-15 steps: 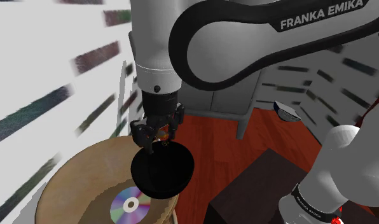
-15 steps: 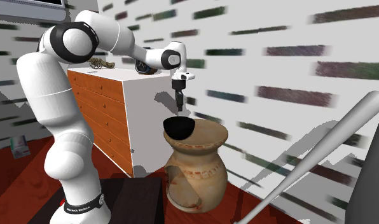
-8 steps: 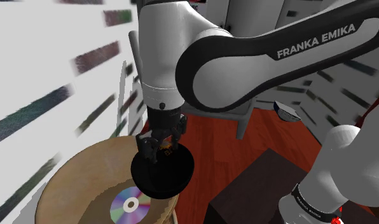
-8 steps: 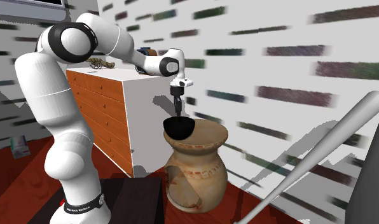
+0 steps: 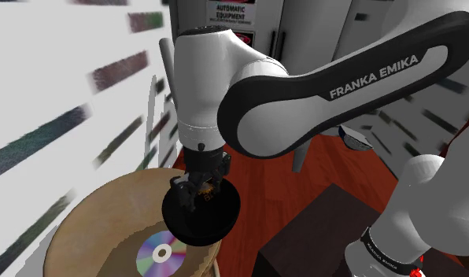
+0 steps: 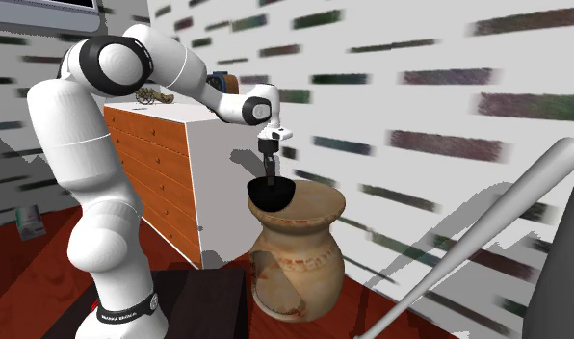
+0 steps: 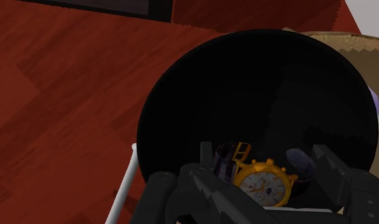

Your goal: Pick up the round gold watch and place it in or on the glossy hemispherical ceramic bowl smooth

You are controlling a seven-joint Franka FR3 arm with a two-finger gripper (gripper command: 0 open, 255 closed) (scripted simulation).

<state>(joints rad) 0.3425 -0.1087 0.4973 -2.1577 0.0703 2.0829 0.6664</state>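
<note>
The jaws are part-way closed and clasp the watch [image 7: 266, 183] between them. One black finger [image 7: 331, 168] presses at each end of its band, and the pair stand only as far apart as the watch is long. The watch has a round gold case and a white dial with small sub-dials. Its dark purplish strap curls away behind the case on both sides. Its long axis, strap end to strap end, runs straight across from one finger to the other. The dial is turned up toward the hand, away from the bowl's floor.

The watch hangs inside the mouth of the bowl [image 7: 258, 95], which is drawn plain black and is a deep round half-sphere. In the wrist view I cannot tell whether the watch touches the inner wall. In the shoulder view the fingertips dip below the bowl [image 5: 205, 216] rim, with a small gold glint [image 5: 203, 189] between them. The white arm [image 5: 319, 86] comes down steeply from above.

The bowl sits on the round tan top of a big urn [image 6: 300, 260], which serves as the worktop here. It stands near that top's edge on the side toward the robot's stand [image 5: 319, 236]. A shiny rainbow disc [image 5: 162, 253] lies flat on the same top, just beside the bowl. The urn stands on a red-brown wood floor [image 7: 67, 95]. Behind it in the second exterior view is a white chest with orange drawer fronts [image 6: 155, 154], and a grey bat [image 6: 487, 241] slants across that view's right.
</note>
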